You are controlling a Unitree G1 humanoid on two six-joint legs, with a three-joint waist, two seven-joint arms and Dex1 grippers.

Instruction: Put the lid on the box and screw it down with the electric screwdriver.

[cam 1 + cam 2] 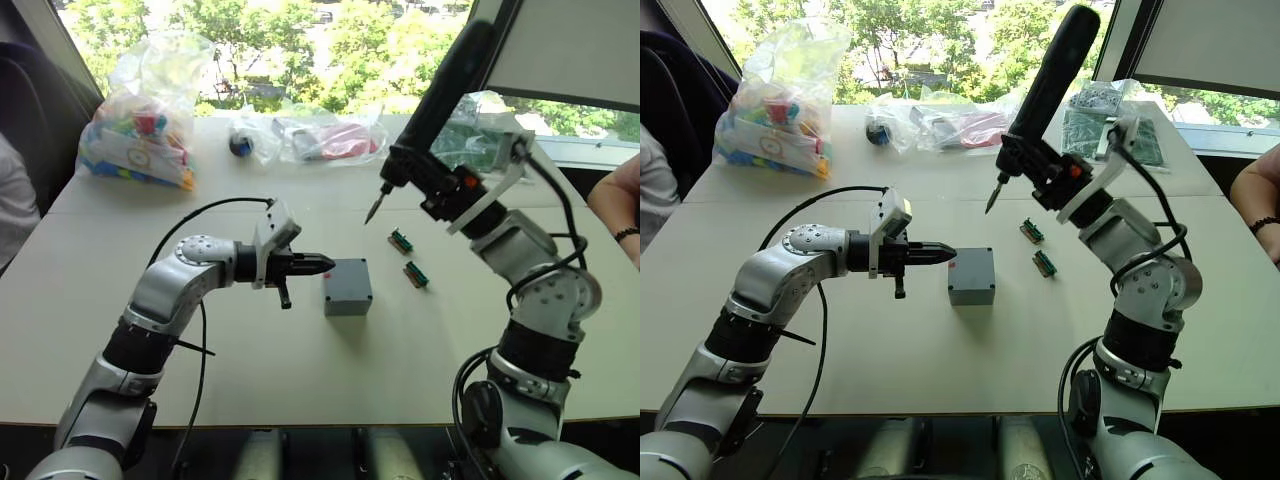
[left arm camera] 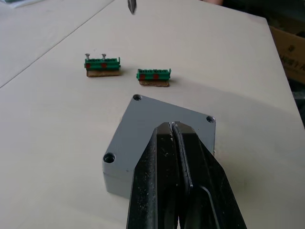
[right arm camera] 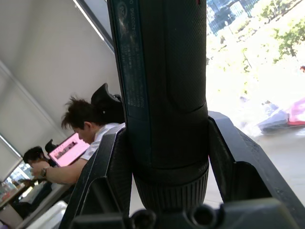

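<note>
My left gripper (image 1: 325, 264) is hovering clenched and empty just beside the box (image 1: 347, 287), which is sitting mid-table (image 1: 250, 370) with its lid (image 2: 157, 129) on; my right gripper (image 3: 162, 157) is grasping the screwdriver (image 1: 430, 110), tip tilted above the box

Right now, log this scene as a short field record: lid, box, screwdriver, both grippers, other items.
lid: seated on the box, corner holes visible
box: on the table, centre
electric screwdriver: held aloft, bit pointing down behind the box
right gripper: shut on the electric screwdriver
left gripper: shut, fingertips over the lid
green terminal blocks: two, beyond the box
plastic bags: far table edge
</note>
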